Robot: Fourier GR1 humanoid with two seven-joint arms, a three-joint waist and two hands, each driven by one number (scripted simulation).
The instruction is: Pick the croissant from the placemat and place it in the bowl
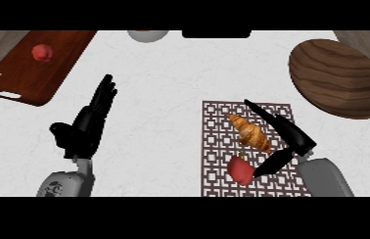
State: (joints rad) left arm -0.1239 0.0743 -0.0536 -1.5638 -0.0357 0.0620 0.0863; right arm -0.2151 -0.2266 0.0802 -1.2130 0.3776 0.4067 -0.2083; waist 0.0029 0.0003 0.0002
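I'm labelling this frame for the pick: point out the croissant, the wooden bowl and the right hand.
croissant (251, 132): head view, middle of its golden body.
wooden bowl (334, 78): head view, its brown inner wall.
right hand (292, 137): head view, its black palm.

This is a kitchen. A pale, marbled table (173, 81) fills the view, laid out for food. At the far left lies a wooden cutting board (51, 71) with a small red fruit (42, 52) on it. At the far right sits a wooden bowl (334, 79). Near the right, a patterned placemat (217, 135) carries a croissant (250, 131) and a red bell pepper (241, 170). A pale round dish (148, 35) shows at the far edge.
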